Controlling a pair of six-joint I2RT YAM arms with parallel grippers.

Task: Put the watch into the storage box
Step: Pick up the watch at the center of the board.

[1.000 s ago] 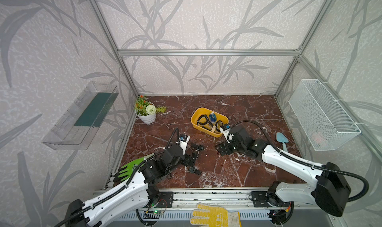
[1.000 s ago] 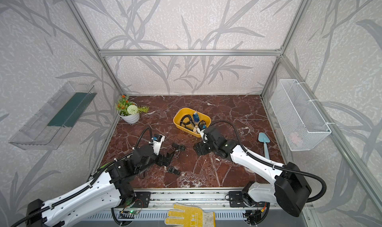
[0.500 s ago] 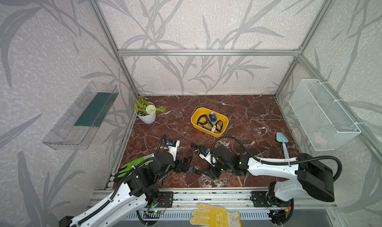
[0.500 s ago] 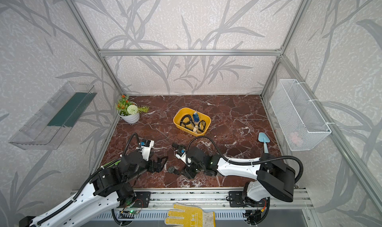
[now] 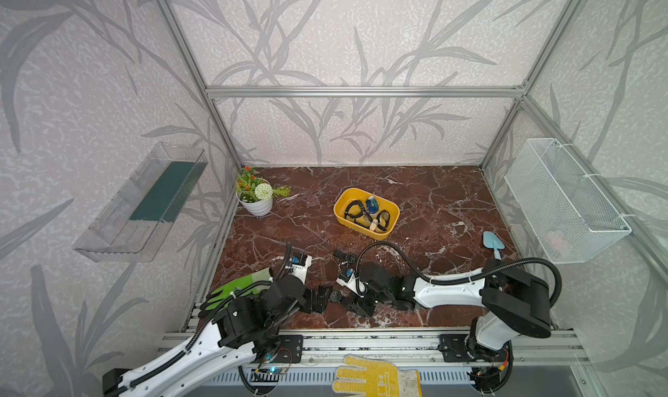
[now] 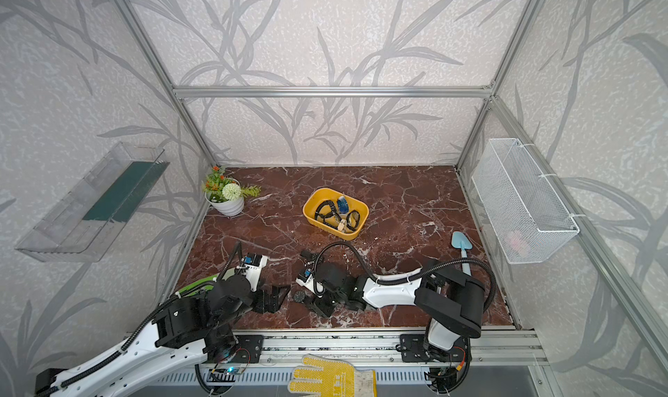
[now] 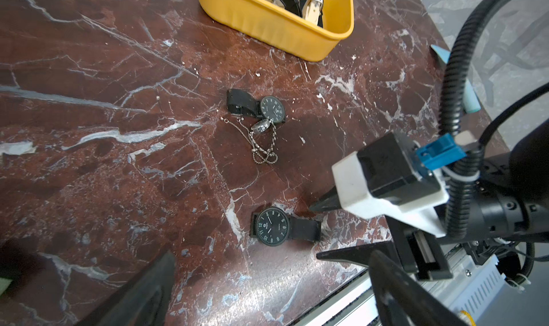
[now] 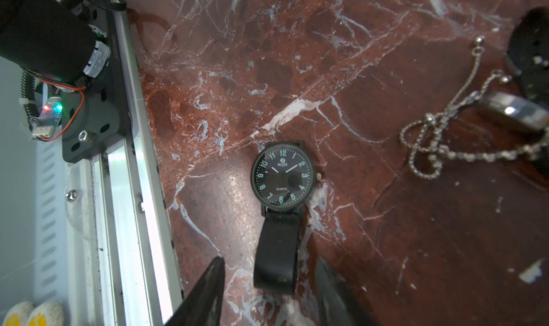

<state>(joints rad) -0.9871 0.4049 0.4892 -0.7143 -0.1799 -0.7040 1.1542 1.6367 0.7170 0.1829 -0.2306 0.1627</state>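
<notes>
Near the front rail [image 8: 124, 191], the watch [image 8: 282, 176] lies flat, its strap untouched between the half-parted jaws of my right gripper [image 8: 269, 260]. I'd drop lower, pinch the strap squarely, then carry it far to the storage box [image 7: 267, 21]. My left gripper [image 5: 320, 299] idles wide open.

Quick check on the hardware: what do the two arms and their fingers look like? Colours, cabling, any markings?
The left arm and right arm match: white shell links and black joint housings. Black corrugated conduit loops along the right arm. Its wrist carries a white-and-black camera block with a blue connector. The fingers are black and taper to points. No markings are legible.
</notes>
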